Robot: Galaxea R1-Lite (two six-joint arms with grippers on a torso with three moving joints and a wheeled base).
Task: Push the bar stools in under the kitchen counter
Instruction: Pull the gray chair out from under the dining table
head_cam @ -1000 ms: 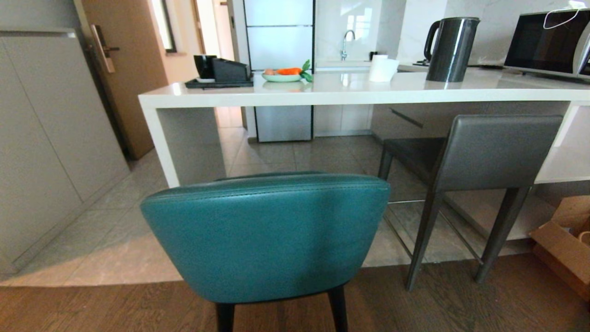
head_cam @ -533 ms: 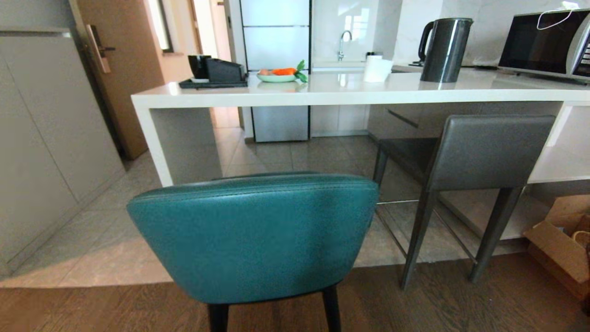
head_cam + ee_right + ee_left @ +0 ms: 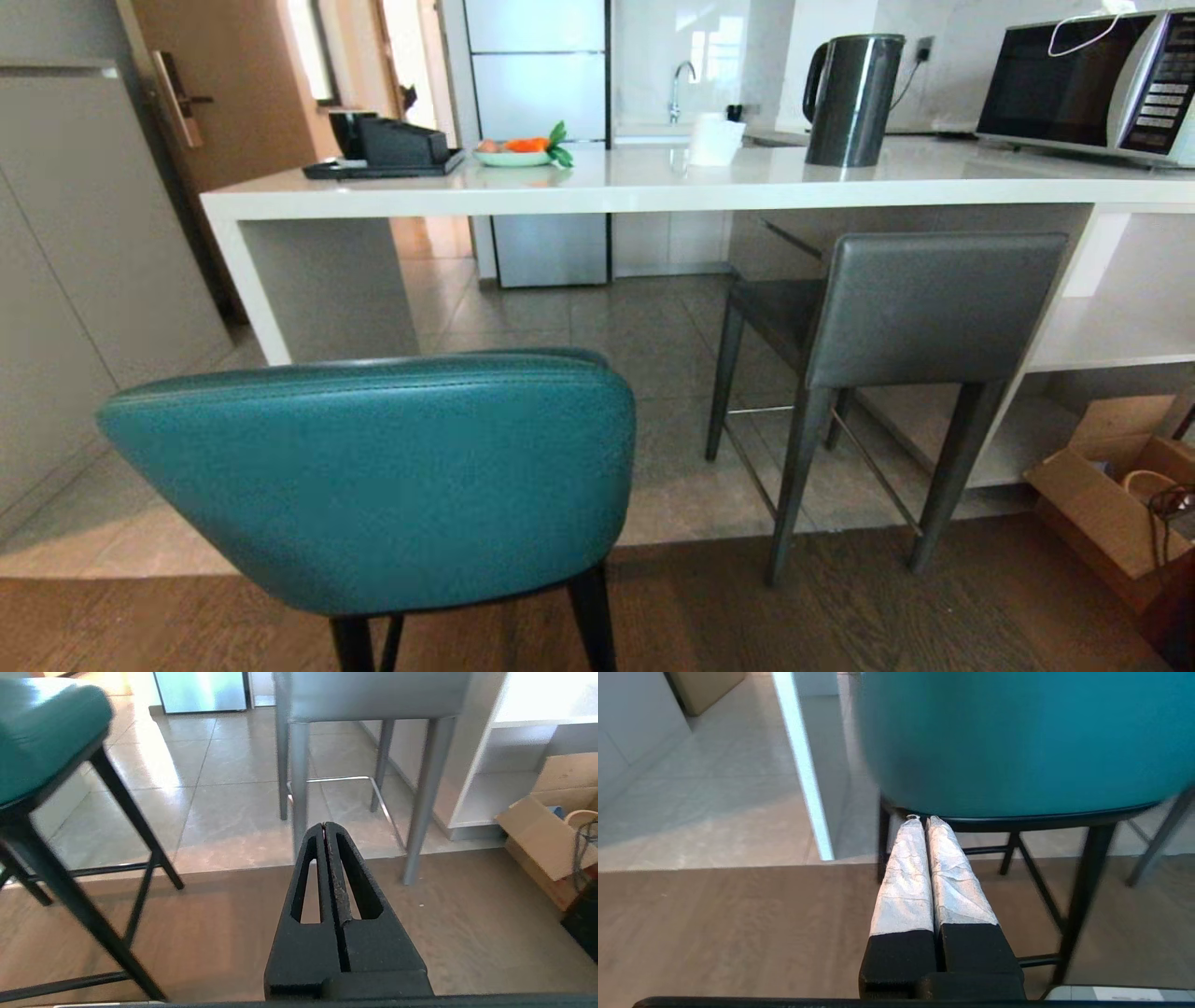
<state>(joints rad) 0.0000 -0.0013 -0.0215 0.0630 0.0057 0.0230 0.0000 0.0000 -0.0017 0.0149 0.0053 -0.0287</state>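
Note:
The teal bar stool [image 3: 373, 476] stands close in front of me, short of the white kitchen counter [image 3: 653, 191], its black legs on the wood floor. The dark grey bar stool [image 3: 924, 308] stands to its right, its seat partly under the counter. Neither arm shows in the head view. My left gripper [image 3: 923, 820] is shut and empty, its taped tips just below the teal stool [image 3: 1017, 742] seat's rear edge. My right gripper [image 3: 324, 825] is shut and empty, low over the wood floor, pointing at the grey stool [image 3: 369, 695] legs and chrome footrest [image 3: 336, 780].
A kettle [image 3: 850, 98], microwave [image 3: 1083, 79], paper roll [image 3: 715, 140], plate of vegetables [image 3: 518, 152] and black tray [image 3: 383, 154] sit on the counter. A cardboard box [image 3: 1111, 504] lies on the floor at right, beside white shelves [image 3: 1102, 336]. A step edge divides tile from wood floor.
The whole head view has shifted: both stools and the counter now sit further left in the picture, and more of the microwave and box shows. The camera has moved or turned right.

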